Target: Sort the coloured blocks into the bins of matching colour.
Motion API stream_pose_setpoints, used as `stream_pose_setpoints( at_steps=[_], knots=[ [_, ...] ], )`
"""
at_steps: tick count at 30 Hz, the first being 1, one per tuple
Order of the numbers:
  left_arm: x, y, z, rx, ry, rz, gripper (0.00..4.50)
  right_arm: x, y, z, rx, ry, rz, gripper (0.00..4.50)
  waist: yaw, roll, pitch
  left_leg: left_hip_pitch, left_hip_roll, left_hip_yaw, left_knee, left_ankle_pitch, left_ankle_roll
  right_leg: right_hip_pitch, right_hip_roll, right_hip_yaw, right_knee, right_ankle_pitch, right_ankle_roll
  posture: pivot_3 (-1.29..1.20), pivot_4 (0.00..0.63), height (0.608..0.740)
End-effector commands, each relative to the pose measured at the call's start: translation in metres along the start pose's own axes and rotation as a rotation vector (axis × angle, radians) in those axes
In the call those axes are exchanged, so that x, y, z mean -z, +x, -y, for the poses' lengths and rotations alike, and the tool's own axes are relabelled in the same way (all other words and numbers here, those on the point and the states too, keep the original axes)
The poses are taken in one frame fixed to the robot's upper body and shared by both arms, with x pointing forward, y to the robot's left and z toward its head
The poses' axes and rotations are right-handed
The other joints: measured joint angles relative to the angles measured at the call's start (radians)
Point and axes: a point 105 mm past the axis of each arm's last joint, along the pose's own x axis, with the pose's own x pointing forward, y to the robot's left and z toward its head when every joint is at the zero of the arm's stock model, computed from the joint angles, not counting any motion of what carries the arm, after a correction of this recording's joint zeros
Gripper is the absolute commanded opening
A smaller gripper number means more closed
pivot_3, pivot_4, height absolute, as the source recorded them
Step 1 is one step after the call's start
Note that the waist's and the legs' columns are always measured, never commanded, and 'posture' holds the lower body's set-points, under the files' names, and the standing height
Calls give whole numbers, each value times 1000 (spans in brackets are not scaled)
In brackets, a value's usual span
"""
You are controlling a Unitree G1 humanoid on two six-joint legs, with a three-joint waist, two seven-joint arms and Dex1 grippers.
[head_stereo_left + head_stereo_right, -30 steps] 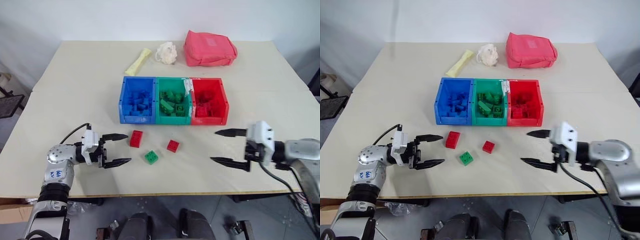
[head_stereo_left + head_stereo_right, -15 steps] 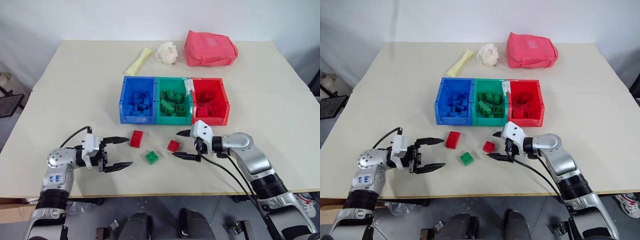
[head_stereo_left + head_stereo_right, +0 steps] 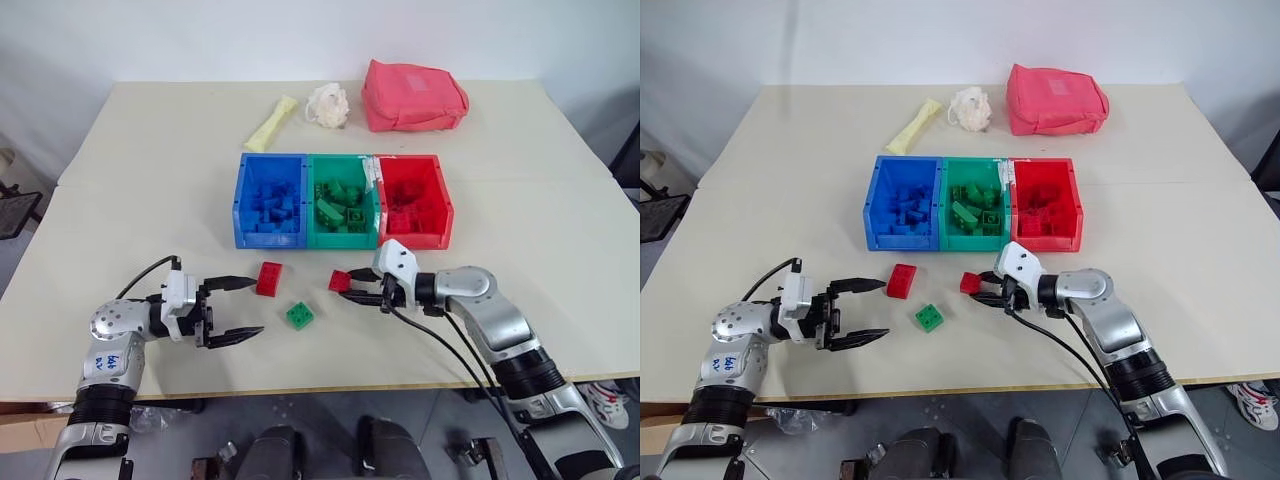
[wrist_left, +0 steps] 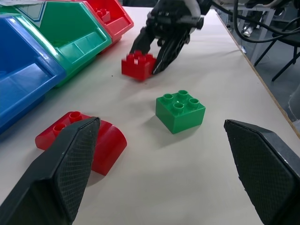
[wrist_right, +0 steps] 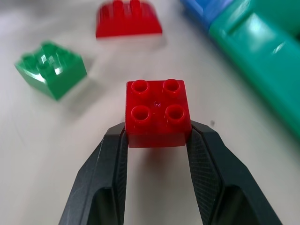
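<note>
Right now, left to right along the tabletop's near edge: left gripper hangs level near the front-left corner, fingers spread wide, holding nothing. Just past its tips lies a rounded red block — studs up, apart from the fingers. Next a green block, closer to the front edge, loose. Then the square red block, pinched between the black fingers of the right gripper; the right wrist view shows both pads pressed on its side faces, low on the brick, which looks to sit on or barely off the tabletop.

Bins sit mid-table in one joined row: blue bin, green bin, red bin, each already with blocks inside. Toward the far edge: a yellow strip, a white puff, a red fabric pouch — not task items.

Risks, as I judge them: the grip is near the brick's base, so it may pivot or slip on the lift. The red bin's front wall is close — a low carry could clip it. The green bin is adjacent, so an early release lands the brick in the wrong colour.
</note>
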Motion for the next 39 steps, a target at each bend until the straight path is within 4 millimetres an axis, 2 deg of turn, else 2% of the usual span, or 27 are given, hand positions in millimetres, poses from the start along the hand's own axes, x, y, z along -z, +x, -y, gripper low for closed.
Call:
stream_pose_setpoints(
  at_steps=[1,4,6,9,11,14,15,16,18,22,26,29,32,36,39],
  knots=[
    [-8,-3,-2,-9,31,16,4500,-28,-18,8,57,-33,91,1419,0,0,0,0,0,0,0,0,0,0,0,0,0,0,0,0,150,740],
    [-7,-3,-2,-12,27,15,4500,-48,-48,29,189,-42,137,1419,3,0,0,0,0,0,0,0,0,0,0,0,0,0,0,0,150,740],
    [-6,-2,-3,-14,26,16,4500,-49,-62,42,262,-36,114,1419,4,0,0,0,-1,0,0,0,0,0,-1,0,0,0,0,0,150,740],
    [-5,0,-5,-19,22,15,4500,-48,-87,76,431,-15,57,1419,-1,0,0,0,0,0,0,0,0,0,-1,0,0,0,0,0,150,740],
    [-4,2,-6,-21,18,14,4500,-49,-97,90,495,-15,47,1419,-2,1,0,0,0,1,-1,0,0,-1,-1,1,0,0,0,0,150,740],
    [-4,7,-9,-25,15,18,4500,-42,-100,110,568,12,6,1419,-3,1,0,0,0,1,-1,0,0,-1,0,1,0,0,0,0,150,740],
    [-4,8,-9,-27,14,19,4500,-41,-100,114,582,19,2,2149,-2,1,0,0,0,1,-1,0,0,-1,0,1,0,0,0,0,150,740],
    [-4,9,-10,-28,14,20,4500,-42,-98,117,592,18,3,2365,-1,1,0,0,0,1,-1,0,0,-1,0,1,0,0,0,0,150,740],
    [-4,11,-10,-30,15,21,4500,-43,-97,120,592,14,7,3068,-2,1,0,0,0,1,-1,0,0,-1,-1,1,0,0,0,0,150,740],
    [-6,11,-12,-54,20,19,4500,-48,-96,115,560,-9,22,4472,-1,1,0,0,0,1,-1,0,0,-1,0,0,0,0,0,0,150,740],
    [-9,11,-12,-94,25,5,4500,-54,-99,100,472,-65,44,4491,0,1,1,0,0,1,-1,0,0,-1,0,1,0,0,0,0,150,740],
    [-11,10,-9,-130,20,-34,4500,-51,-101,71,311,-102,52,4491,2,1,1,0,0,0,-1,0,0,0,-1,1,0,0,0,0,150,740],
    [-4,6,-1,-165,-1,-149,4500,-42,-105,43,150,-95,58,4491,1,1,1,0,0,0,-2,0,0,0,-1,3,-1,0,0,0,150,740],
    [-1,-2,5,-242,-34,-211,4500,-35,-108,29,48,-82,62,4491,1,2,1,1,0,1,-2,0,0,1,-1,4,-3,0,0,0,150,740],
    [2,-15,15,-314,-87,-268,4500,-24,-111,22,-25,-63,50,4491,0,2,1,1,1,1,-2,0,0,1,-2,10,-4,0,0,0,150,740]
  ],
)
